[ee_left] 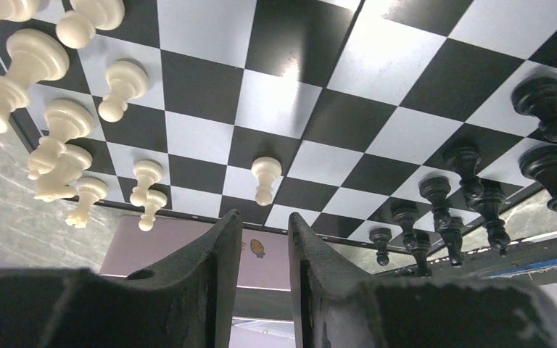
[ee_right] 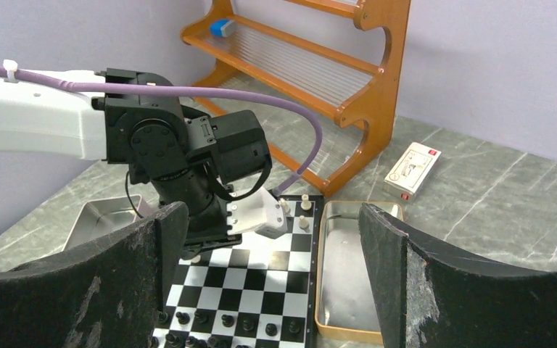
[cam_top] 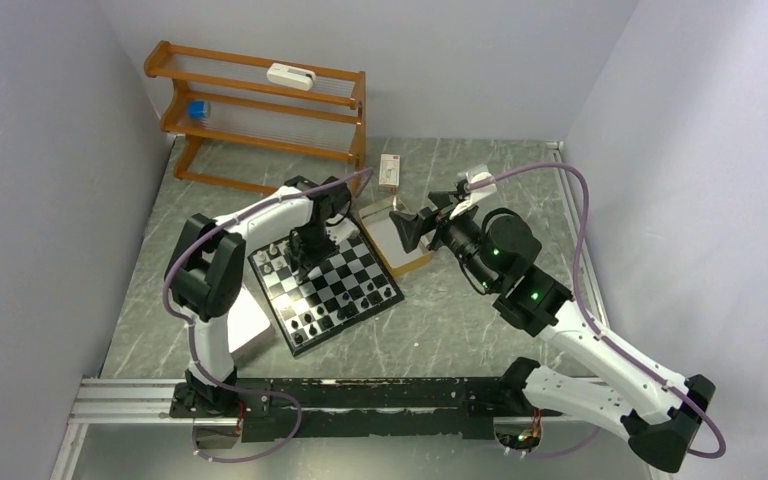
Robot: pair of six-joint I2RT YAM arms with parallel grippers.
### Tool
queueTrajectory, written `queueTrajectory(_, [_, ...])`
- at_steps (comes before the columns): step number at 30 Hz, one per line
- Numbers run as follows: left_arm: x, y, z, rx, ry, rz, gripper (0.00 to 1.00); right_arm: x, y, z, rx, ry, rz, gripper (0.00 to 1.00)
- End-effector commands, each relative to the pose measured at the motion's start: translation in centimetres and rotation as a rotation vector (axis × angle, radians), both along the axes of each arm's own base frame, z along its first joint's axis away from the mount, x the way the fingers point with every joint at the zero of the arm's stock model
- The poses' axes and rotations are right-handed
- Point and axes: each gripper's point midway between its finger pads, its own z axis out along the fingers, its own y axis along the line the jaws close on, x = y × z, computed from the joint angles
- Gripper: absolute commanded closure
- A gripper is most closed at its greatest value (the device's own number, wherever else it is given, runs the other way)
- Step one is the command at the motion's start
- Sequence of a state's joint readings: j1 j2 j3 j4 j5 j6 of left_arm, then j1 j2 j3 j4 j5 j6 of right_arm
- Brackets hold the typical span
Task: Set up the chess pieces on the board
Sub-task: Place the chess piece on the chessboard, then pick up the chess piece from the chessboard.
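Note:
The board (cam_top: 353,262) lies left of centre on the table. Cream-white chess pieces (cam_top: 274,252) stand along its far-left edge, black chess pieces (cam_top: 345,306) along its near-right edge. My left gripper (cam_top: 305,260) hangs low over the white side. In the left wrist view its fingers (ee_left: 225,243) stand a narrow gap apart with nothing between them, my left gripper (ee_left: 265,225) sitting just short of a lone white pawn (ee_left: 265,178) on the board (ee_left: 210,94). White pieces (ee_left: 122,85) stand left, black pieces (ee_left: 471,168) right. My right gripper (ee_right: 275,243) is wide open and empty, raised high above the metal tray just right of the board.
A metal tray (cam_top: 407,252) lies against the board's right edge and also shows in the right wrist view (ee_right: 348,268); a second tray (ee_right: 105,216) lies left. A wooden rack (cam_top: 260,110) and a small box (cam_top: 389,172) stand behind. A lilac card (ee_left: 181,250) lies beside the board.

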State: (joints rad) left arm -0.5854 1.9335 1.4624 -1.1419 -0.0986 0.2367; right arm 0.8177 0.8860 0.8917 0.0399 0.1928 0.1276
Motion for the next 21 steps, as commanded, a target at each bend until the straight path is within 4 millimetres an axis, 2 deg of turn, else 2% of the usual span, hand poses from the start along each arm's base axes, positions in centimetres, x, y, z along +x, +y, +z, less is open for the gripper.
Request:
queueTrajectory(1, [0.0, -1.0, 0.2, -0.073, -0.031, -0.027, 0.65, -0.3, -0.4, 1.0, 0.021, -0.034, -0.011, 0.08])
queueTrajectory(8, [0.9, -1.3, 0.0, -0.099, -0.068, -0.040, 0.67, -0.3, -0.5, 1.1, 0.019, -0.037, -0.017, 0.08])
queueTrajectory(21, [0.3, -0.3, -0.6, -0.078, -0.050, -0.028, 0.71, -0.3, -0.5, 1.0, 0.014, -0.040, -0.023, 0.08])
